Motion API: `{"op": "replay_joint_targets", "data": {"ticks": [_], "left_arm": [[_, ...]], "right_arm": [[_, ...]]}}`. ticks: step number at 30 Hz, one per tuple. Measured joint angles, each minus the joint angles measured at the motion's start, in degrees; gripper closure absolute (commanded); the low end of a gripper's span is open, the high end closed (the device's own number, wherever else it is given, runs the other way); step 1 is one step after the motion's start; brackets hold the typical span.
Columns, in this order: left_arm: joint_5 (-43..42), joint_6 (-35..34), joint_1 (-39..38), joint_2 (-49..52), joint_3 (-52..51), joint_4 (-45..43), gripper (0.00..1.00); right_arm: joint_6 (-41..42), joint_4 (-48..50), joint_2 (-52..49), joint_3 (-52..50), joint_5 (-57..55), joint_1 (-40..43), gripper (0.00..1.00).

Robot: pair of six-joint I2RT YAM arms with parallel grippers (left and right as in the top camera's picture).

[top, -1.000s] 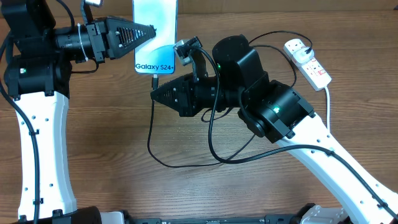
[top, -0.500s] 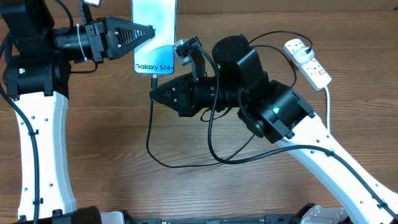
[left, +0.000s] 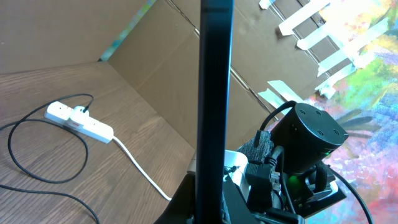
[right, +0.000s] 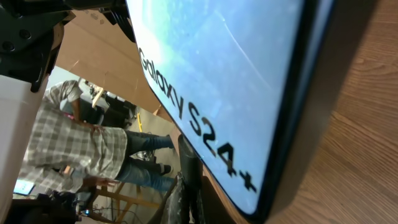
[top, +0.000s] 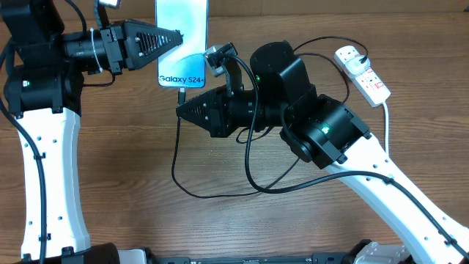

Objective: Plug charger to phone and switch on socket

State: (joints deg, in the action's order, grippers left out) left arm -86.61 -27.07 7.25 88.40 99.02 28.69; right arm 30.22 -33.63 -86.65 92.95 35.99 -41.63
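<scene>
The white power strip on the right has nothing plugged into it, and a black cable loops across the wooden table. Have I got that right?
Not quite. The overhead view shows a plug seated in the white power strip on the right, the black cable running from it. That cable does loop across the wooden table.

slim rectangular smartphone (top: 182, 37): light blue screen, dark lettering, dark rim | elongated plastic power strip (top: 364, 73): white, red markings | thin charger cable (top: 174, 158): black | wooden worktop (top: 124, 176): brown grain
</scene>
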Motion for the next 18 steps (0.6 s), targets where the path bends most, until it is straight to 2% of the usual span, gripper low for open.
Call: {"op": "replay_joint_targets", "data": {"ticks": [18], "left_arm": [[-0.4, 0.2, 0.0, 0.0, 0.0, 0.0, 0.96]], "right_arm": [[0.0, 0.0, 0.0, 0.0, 1.6, 0.8, 0.96]]}}
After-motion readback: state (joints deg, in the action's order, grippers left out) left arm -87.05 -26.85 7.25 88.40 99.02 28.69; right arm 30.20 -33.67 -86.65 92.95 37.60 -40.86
